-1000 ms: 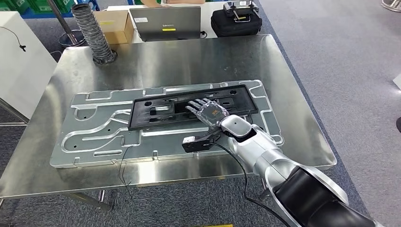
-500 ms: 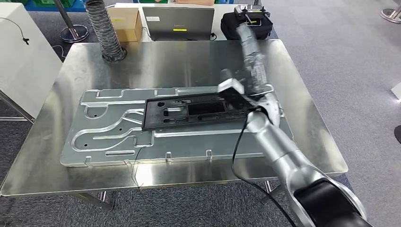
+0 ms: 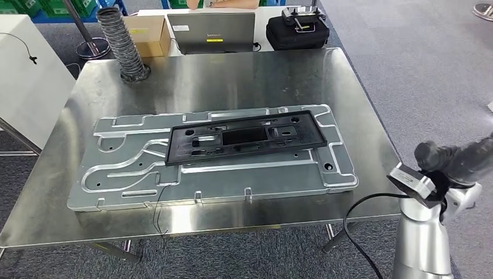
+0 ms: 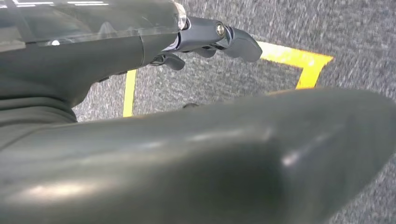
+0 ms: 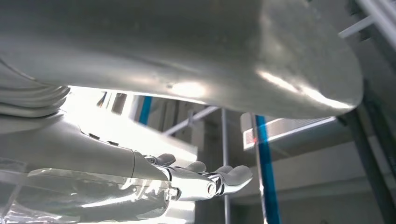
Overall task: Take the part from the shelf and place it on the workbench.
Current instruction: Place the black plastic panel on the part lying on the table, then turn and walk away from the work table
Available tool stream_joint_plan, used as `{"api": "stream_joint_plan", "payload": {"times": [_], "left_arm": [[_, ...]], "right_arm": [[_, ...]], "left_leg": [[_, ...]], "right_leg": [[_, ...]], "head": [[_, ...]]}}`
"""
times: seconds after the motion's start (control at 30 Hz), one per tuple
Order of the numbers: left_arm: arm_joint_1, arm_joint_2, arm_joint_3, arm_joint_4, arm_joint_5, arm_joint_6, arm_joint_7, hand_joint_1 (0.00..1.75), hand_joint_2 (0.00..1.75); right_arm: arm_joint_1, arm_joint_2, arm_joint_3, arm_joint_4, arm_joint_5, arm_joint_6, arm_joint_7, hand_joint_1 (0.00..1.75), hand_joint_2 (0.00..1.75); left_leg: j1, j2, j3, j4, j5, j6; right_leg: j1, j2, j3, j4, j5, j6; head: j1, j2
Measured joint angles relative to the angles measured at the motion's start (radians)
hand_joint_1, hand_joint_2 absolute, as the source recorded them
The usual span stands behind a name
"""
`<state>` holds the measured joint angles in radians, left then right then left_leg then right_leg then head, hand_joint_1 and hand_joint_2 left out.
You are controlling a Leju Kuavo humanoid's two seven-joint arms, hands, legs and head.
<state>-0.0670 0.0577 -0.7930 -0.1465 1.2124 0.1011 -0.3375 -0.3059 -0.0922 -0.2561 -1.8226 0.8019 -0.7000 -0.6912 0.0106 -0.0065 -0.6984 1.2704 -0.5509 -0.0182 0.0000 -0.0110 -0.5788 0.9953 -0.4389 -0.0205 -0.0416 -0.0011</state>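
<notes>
1 black part lies flat on the grey metal plate on the counter (placement looks done). Right hand empty, fingers apart; left hand empty, fingers nearly straight.

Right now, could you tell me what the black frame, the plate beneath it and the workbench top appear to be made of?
Black frame: likely moulded plastic, matte, with cut-outs. Plate: probably pressed aluminium, dull silver, embossed channels. Workbench top: apparently stainless steel, brushed and reflective.

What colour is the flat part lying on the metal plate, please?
Black; the part shows best in the head view, on the silver plate.
</notes>
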Motion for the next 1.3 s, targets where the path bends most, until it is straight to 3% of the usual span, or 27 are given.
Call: {"api": "stream_joint_plan", "payload": {"times": [0.07,0.13,0.23,0.3,0.33,0.4,0.43,0.47,0.5,0.53,0.63,0.77,0.83,0.93,0.97,1.0,1.03,1.1,1.13,1.2,1.27,1.3], "left_arm": [[-0.002,0.0,0.0,0.0,0.0,0.0,-0.001,0.0,0.0],[-0.004,0.0,0.0,0.0,0.0,0.0,-0.002,0.0,0.0],[-0.008,-0.001,0.0,0.0,0.0,0.0,-0.002,0.0,0.0],[-0.01,-0.003,0.0,0.0,0.0,-0.003,-0.002,0.0,0.0],[-0.011,-0.003,0.0,0.0,-0.001,-0.006,-0.002,0.0,0.0],[-0.011,-0.003,0.0,0.0,-0.002,-0.013,0.0,0.0,0.0],[-0.01,-0.003,-0.001,0.0,-0.002,-0.015,0.001,0.0,0.0],[-0.008,-0.003,-0.002,0.0,0.0,-0.016,0.001,0.0,0.0],[-0.006,-0.003,-0.002,0.0,0.003,-0.017,0.002,0.0,0.0],[-0.006,-0.003,-0.003,0.0,0.007,-0.017,0.001,0.0,0.0],[-0.008,-0.003,-0.004,0.0,0.018,-0.018,0.0,0.0,0.0],[-0.008,-0.002,-0.005,0.0,0.029,-0.016,-0.001,0.0,0.0],[-0.006,-0.002,-0.006,0.0,0.03,-0.016,-0.002,0.0,0.0],[-0.004,-0.002,-0.008,0.0,0.032,-0.017,-0.004,0.0,0.0],[-0.002,-0.003,-0.008,0.0,0.034,-0.018,-0.006,0.0,0.0],[-0.001,-0.003,-0.009,0.0,0.035,-0.018,-0.008,0.0,0.0],[0.001,-0.003,-0.01,0.0,0.037,-0.018,-0.01,0.0,0.0],[0.002,-0.004,-0.011,0.0,0.039,-0.018,-0.011,0.0,0.0],[0.002,-0.005,-0.012,0.0,0.04,-0.017,-0.012,0.0,0.0],[0.002,-0.006,-0.015,0.0,0.044,-0.016,-0.013,0.0,0.0],[0.004,-0.007,-0.017,0.0,0.05,-0.014,-0.013,0.0,0.0],[0.003,-0.008,-0.018,0.0,0.052,-0.013,-0.013,0.0,0.0]], "right_arm": [[0.03,0.002,-0.031,-0.033,0.0,0.0,-0.002,0.0,0.0],[0.047,0.004,-0.053,-0.057,0.0,0.0,-0.003,0.0,0.0],[0.064,0.006,-0.073,-0.08,0.002,0.0,-0.004,0.0,0.0],[0.074,0.008,-0.084,-0.087,0.005,0.0,-0.003,0.0,0.0],[0.088,0.01,-0.093,-0.086,0.003,0.0,-0.002,0.0,0.0],[0.142,0.022,-0.126,-0.074,-0.023,0.0,0.001,0.0,0.0],[0.177,0.03,-0.149,-0.06,-0.047,0.0,0.001,0.0,0.0],[0.209,0.04,-0.174,-0.037,-0.076,0.0,0.001,0.0,0.0],[0.237,0.048,-0.199,-0.006,-0.106,0.0,0.001,0.0,0.0],[0.26,0.055,-0.224,0.03,-0.136,0.0,0.001,0.0,0.0],[0.305,0.071,-0.288,0.16,-0.211,0.002,0.0,0.0,0.0],[0.341,0.089,-0.343,0.311,-0.26,0.003,-0.001,0.0,0.0],[0.347,0.098,-0.364,0.388,-0.264,0.003,0.0,0.0,0.0],[0.341,0.1,-0.417,0.566,-0.252,0.01,0.007,0.0,0.0],[0.337,0.099,-0.445,0.648,-0.249,0.014,0.006,0.0,0.0],[0.334,0.095,-0.475,0.736,-0.245,0.016,0.005,0.0,0.0],[0.331,0.09,-0.504,0.825,-0.238,0.016,0.004,0.0,0.0],[0.328,0.078,-0.551,0.987,-0.191,0.012,0.031,0.0,0.0],[0.327,0.072,-0.57,1.051,-0.147,0.01,0.06,0.0,0.0],[0.324,0.068,-0.61,1.152,-0.029,0.008,0.143,0.0,0.0],[0.319,0.071,-0.655,1.235,0.092,0.007,0.248,0.0,0.0],[0.318,0.073,-0.675,1.269,0.138,0.006,0.295,0.0,0.0]], "left_leg": [[0.0,0.0,0.068,-0.128,0.061,0.004],[-0.002,0.0,0.123,-0.234,0.091,0.014],[-0.006,-0.001,0.133,-0.257,0.094,0.032],[-0.003,0.001,0.134,-0.264,0.103,0.044],[-0.001,0.002,0.134,-0.267,0.107,0.049],[-0.002,0.002,0.129,-0.267,0.112,0.055],[-0.003,0.0,0.126,-0.266,0.113,0.057],[-0.004,-0.002,0.122,-0.264,0.114,0.057],[-0.006,-0.003,0.119,-0.263,0.115,0.057],[-0.007,-0.003,0.117,-0.261,0.116,0.056],[-0.012,-0.002,0.114,-0.259,0.119,0.048],[-0.013,0.0,0.111,-0.259,0.124,0.027],[-0.013,0.001,0.095,-0.216,0.08,0.016],[-0.008,0.001,0.039,-0.043,-0.041,0.008],[-0.007,0.001,0.034,-0.004,-0.06,0.006],[-0.006,0.001,0.048,-0.001,-0.06,0.005],[-0.005,0.001,0.081,-0.038,-0.045,0.005],[-0.003,0.001,0.174,-0.175,-0.007,0.009],[-0.004,-0.001,0.206,-0.229,0.005,0.013],[-0.009,-0.002,0.222,-0.267,0.013,0.027],[-0.011,0.001,0.214,-0.269,0.033,0.041],[-0.01,0.003,0.206,-0.271,0.043,0.048]], "right_leg": [[-0.001,0.006,0.002,0.004,-0.003,0.005],[0.002,0.011,0.001,0.01,-0.006,0.014],[0.003,0.014,-0.002,0.011,-0.004,0.031],[0.0,0.014,-0.008,0.031,-0.024,0.042],[-0.002,0.014,-0.022,0.068,-0.051,0.047],[-0.007,0.013,-0.072,0.191,-0.122,0.058],[-0.01,0.013,-0.096,0.249,-0.148,0.061],[-0.011,0.013,-0.107,0.278,-0.155,0.062],[-0.012,0.013,-0.098,0.267,-0.142,0.062],[-0.013,0.013,-0.07,0.219,-0.114,0.059],[-0.006,0.011,0.028,0.033,-0.043,0.043],[-0.004,0.01,0.033,0.0,-0.022,0.024],[-0.009,0.007,0.026,-0.01,-0.007,0.012],[-0.008,0.003,0.002,-0.01,0.012,0.006],[-0.008,0.002,-0.008,-0.007,0.018,0.007],[-0.007,0.001,-0.019,-0.004,0.024,0.009],[-0.007,0.0,-0.029,0.0,0.03,0.012],[-0.007,-0.001,-0.048,0.01,0.04,0.019],[-0.006,0.0,-0.055,0.016,0.044,0.024],[-0.005,0.001,-0.06,0.019,0.055,0.036],[-0.007,0.004,-0.062,0.017,0.065,0.048],[-0.008,0.006,-0.067,0.022,0.055,0.053]], "head": [[0.0,0.0],[0.0,0.0],[0.0,0.0],[0.0,0.0],[0.0,0.0],[0.0,0.0],[0.0,0.0],[0.0,0.0],[0.0,0.0],[0.0,0.0],[0.0,0.0],[0.0,0.0],[0.0,0.0],[0.0,0.0],[0.0,0.0],[0.0,0.0],[0.0,0.0],[0.0,0.0],[0.0,0.0],[0.0,0.0],[0.0,0.0],[0.0,0.0]]}}
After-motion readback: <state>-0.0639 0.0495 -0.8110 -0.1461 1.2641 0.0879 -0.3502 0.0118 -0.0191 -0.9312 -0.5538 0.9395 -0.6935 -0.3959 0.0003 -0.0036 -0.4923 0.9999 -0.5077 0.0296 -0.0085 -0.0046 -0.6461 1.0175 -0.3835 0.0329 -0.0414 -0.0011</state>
